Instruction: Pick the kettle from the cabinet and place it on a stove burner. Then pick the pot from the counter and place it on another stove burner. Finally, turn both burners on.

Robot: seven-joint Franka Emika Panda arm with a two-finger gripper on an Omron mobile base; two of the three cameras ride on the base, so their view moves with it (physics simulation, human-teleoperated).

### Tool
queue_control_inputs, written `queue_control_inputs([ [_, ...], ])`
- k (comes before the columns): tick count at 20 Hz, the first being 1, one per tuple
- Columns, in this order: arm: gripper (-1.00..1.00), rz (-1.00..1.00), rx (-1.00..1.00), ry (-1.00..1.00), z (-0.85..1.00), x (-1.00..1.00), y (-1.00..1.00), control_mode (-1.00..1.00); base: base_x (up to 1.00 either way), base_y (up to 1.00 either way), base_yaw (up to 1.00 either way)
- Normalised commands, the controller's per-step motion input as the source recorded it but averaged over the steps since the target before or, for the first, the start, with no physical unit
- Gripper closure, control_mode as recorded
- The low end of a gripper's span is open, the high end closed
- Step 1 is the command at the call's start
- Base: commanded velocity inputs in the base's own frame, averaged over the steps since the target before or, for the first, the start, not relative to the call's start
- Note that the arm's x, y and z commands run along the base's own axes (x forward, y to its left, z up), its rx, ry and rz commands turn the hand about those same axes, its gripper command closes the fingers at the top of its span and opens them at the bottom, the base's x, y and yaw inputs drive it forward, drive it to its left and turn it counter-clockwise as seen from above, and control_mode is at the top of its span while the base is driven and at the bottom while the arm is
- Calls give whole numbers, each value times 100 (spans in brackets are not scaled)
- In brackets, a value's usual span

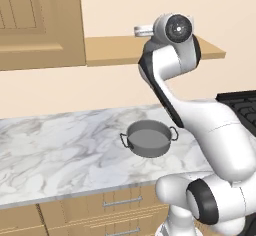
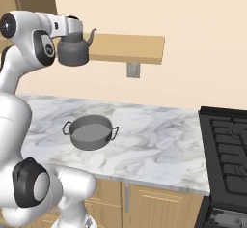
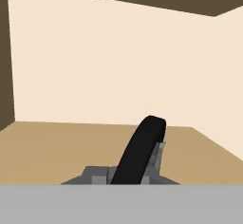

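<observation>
No brand, label or writing can be read on anything here.

The counter (image 2: 144, 125) runs long and flat across both base views, its white marble carrying one thing, the pot (image 2: 89, 132). The stove burners (image 2: 231, 145) sit at the counter's 3 o'clock end in the right base view, their black grates bare. The cabinet (image 1: 40, 22) hangs at 10 o'clock in the left base view, door shut, with its plank shelf (image 2: 130, 47) stretching toward 3 o'clock along the wall.

The pot stands upright about midway between the counter's front and back edges, its two loop handles lying along a 9-to-3 line in the right base view; nothing lies in its grey bowl.

The kettle (image 2: 73, 49) is at the shelf's 9 o'clock end in the right base view, upright, spout aimed toward 3 o'clock along the shelf. Whether its base touches the plank cannot be told.

The gripper (image 2: 72, 25) reaches in just above the kettle. In the hand view the black arched handle (image 3: 140, 154) rises at 6 o'clock between the fingers, which are clenched on it.
</observation>
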Motion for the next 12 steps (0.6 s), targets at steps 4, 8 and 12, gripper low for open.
queue_control_inputs([
  [4, 100, -1, 0, 0, -7, -49, -14, -100, 0, 0, 0],
  [8, 100, -1, 0, 0, -17, -50, -12, -100, 0, 0, 0],
  [12, 100, -1, 0, 0, -28, -45, -9, -100, 0, 0, 0],
])
